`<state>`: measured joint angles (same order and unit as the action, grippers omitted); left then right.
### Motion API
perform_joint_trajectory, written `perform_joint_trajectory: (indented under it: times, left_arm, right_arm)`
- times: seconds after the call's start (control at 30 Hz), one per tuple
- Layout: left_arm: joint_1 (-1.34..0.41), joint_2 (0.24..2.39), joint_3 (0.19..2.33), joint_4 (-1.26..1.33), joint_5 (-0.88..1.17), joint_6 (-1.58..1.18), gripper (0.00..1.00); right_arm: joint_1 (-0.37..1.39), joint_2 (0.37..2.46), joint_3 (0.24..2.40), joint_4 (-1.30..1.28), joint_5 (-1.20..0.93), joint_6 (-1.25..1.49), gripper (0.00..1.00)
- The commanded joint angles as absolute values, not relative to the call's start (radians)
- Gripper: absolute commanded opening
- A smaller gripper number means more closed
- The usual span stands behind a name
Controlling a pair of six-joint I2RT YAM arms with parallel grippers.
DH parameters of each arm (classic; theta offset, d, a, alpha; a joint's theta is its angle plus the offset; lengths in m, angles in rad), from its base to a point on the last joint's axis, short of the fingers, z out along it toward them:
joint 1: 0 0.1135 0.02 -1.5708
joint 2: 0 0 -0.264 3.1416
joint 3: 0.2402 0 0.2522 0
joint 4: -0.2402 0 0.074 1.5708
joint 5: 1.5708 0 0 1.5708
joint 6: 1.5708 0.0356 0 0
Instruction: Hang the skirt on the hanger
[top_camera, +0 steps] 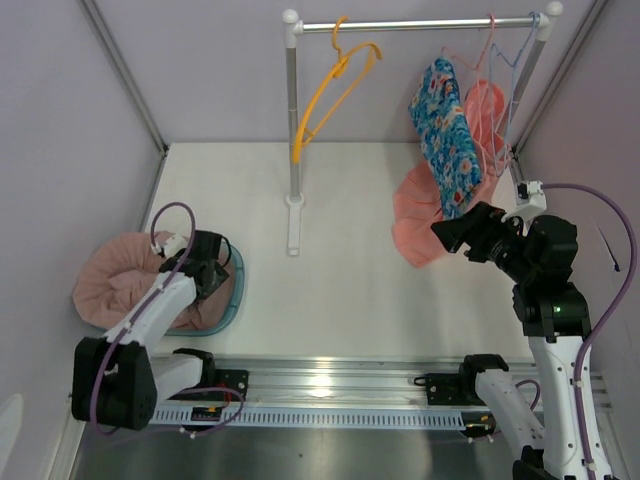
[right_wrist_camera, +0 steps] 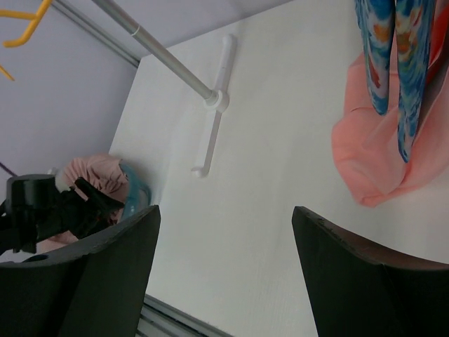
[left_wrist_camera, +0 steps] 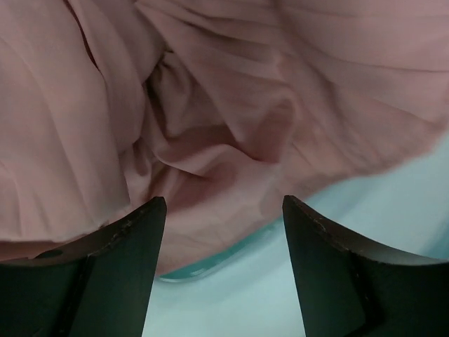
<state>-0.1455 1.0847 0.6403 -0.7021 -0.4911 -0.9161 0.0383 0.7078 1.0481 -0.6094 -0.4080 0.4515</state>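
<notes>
My left arm is folded low at the table's left side. My left gripper (left_wrist_camera: 224,203) is spread wide and grasps nothing. It points down at the crumpled pink skirt (left_wrist_camera: 210,105), heaped in the teal basin (left_wrist_camera: 351,232) just beyond my fingertips. My right gripper (right_wrist_camera: 226,210), raised near the hung floral skirt (top_camera: 447,135), is likewise spread and empty. The yellow hanger (top_camera: 335,90) hangs on the rail, well apart from the pink skirt.

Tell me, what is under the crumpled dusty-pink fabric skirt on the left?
A shallow teal plastic basin: only its rim shows past the skirt. Anything else beneath the fabric is covered.
</notes>
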Motion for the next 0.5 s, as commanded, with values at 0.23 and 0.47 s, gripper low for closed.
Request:
perform_joint_trajectory:
  times: [0.23, 0.47]
  left_arm:
    - [-0.031, 1.33, 0.627, -0.523, -0.44, -0.878, 0.47]
    - [-0.031, 1.238, 0.761, -0.62, -0.445, -0.786, 0.0]
  right_arm:
    - [0.045, 0.69, 1.046, -0.615, -0.451, 0.416, 0.83]
    - [0.048, 0.703, 1.054, -0.598, -0.466, 0.425, 0.83]
